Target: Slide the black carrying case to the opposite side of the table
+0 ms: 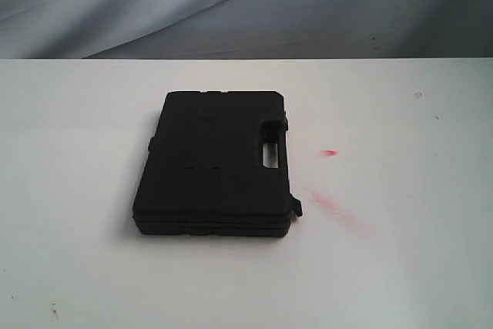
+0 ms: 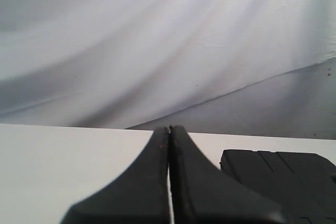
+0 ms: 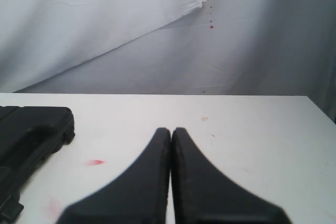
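Case: the black carrying case [image 1: 216, 163] lies flat near the middle of the bench [image 1: 77, 190], well apart from the far edge and from the near edge.
Case build: closed, moulded and matt, with rounded corners and a seam running along the side that faces the near edge.
Handle: the handle slot [image 1: 272, 156] is cut through the side of the case that faces the right arm's side of the bench.
Latch: a small latch tab [image 1: 297, 207] sticks out at the case corner nearest the near edge, on the handle side.
Bench marks: red smears [image 1: 331, 207] lie on the white top just beside the handle side of the case, not touching it.
Left gripper: the left gripper [image 2: 169, 129] has its two black fingers pressed together, nothing between them; it hangs over bare bench with a case corner off to one side.
Right gripper: the right gripper [image 3: 171, 129] is likewise closed tight on nothing, above bare bench, apart from the case.
Backdrop: grey cloth [image 1: 231, 5] hangs in folds behind the far edge.
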{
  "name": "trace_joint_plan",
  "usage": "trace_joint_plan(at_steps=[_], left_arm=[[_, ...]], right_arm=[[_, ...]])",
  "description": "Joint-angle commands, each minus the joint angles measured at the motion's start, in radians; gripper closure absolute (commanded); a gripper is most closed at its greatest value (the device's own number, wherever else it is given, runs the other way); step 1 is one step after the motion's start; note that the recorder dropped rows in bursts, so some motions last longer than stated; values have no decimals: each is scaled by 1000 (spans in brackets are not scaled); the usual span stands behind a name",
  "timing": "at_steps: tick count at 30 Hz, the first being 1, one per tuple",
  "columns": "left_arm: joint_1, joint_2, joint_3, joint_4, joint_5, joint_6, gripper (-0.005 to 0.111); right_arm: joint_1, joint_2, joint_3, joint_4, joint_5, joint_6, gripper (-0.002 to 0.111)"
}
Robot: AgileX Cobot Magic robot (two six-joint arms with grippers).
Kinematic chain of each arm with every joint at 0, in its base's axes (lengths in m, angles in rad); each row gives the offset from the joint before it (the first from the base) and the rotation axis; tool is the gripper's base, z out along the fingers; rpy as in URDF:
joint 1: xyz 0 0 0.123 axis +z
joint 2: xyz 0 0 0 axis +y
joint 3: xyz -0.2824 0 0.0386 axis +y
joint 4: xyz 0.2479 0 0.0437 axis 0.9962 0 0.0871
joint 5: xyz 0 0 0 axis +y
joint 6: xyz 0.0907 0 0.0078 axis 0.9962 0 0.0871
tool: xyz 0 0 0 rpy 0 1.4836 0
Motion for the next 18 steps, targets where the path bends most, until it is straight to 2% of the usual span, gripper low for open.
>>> trace_joint_plan(at_steps=[1, 18], left_arm=[[2, -72, 5, -4, 51, 11, 107], [2, -72, 5, -4, 106, 11, 107]], right_arm=[[-3, -5, 4, -14, -1, -7, 108], [-3, -5, 4, -14, -1, -7, 108]])
